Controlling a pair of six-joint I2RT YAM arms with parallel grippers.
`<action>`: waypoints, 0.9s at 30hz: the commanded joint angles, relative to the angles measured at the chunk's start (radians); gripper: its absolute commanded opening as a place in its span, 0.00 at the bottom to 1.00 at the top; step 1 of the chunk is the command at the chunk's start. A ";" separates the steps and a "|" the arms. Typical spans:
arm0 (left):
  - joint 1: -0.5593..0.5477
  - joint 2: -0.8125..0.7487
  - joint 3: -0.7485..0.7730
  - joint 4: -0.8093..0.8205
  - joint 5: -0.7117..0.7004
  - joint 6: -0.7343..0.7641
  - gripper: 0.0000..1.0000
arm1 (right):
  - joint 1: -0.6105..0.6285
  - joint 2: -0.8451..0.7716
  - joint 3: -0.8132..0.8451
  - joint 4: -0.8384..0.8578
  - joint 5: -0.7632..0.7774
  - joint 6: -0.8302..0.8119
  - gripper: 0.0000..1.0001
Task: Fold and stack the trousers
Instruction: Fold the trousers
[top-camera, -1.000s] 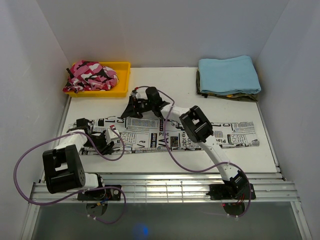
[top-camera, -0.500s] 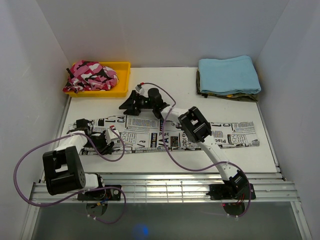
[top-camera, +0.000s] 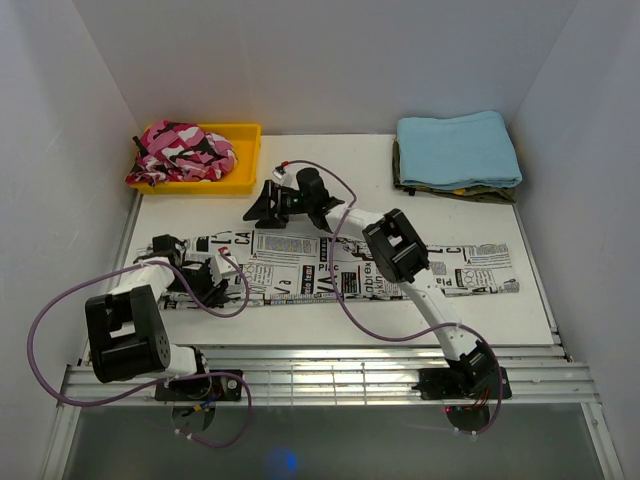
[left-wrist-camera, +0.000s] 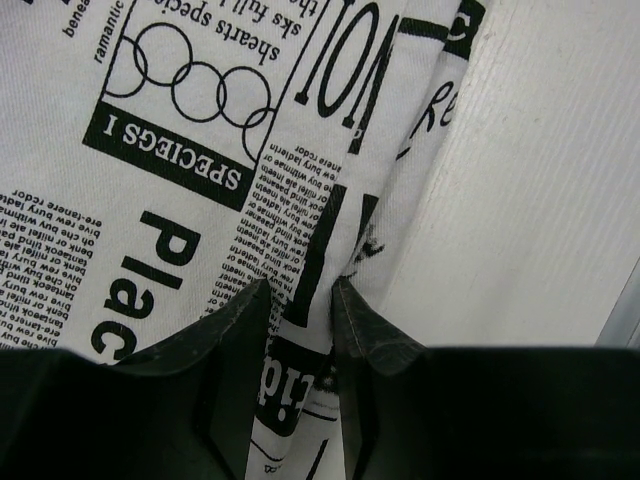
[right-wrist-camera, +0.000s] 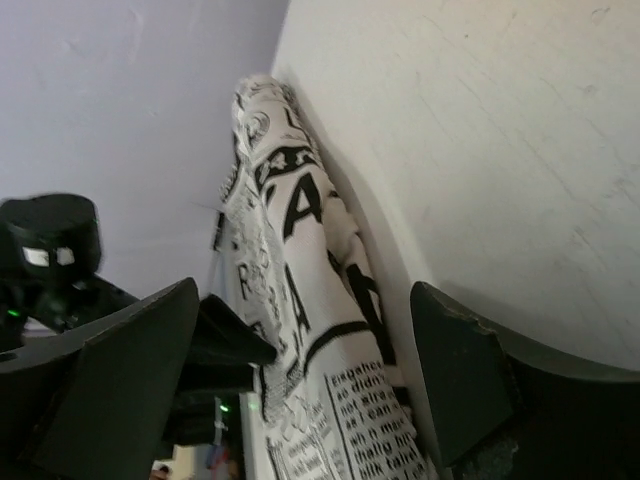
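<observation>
The trousers, white with black newspaper print, lie as a long folded strip across the middle of the table. My left gripper is at their near left end. In the left wrist view it is shut on a raised fold of the trousers beside their edge. My right gripper hovers at the strip's far edge, towards the left end. In the right wrist view it is wide open and empty, with the trousers between and beyond its fingers.
A yellow tray with the pink camouflage garment stands at the back left. A folded light blue cloth lies on a dark garment at the back right. White walls close three sides. A slatted rail runs along the near edge.
My right gripper has drawn back a little from the trousers' far edge, toward the back. My left gripper stays shut on the fabric, almost unmoved.
</observation>
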 joint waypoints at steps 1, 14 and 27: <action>-0.006 0.087 -0.063 0.034 -0.149 0.003 0.43 | -0.015 -0.145 0.012 -0.286 -0.065 -0.355 0.89; -0.006 0.057 -0.080 0.029 -0.151 0.007 0.42 | -0.024 -0.204 0.000 -0.396 -0.132 -0.455 0.83; -0.006 0.056 -0.089 0.024 -0.141 0.010 0.42 | -0.030 -0.129 0.038 -0.606 -0.156 -0.707 0.79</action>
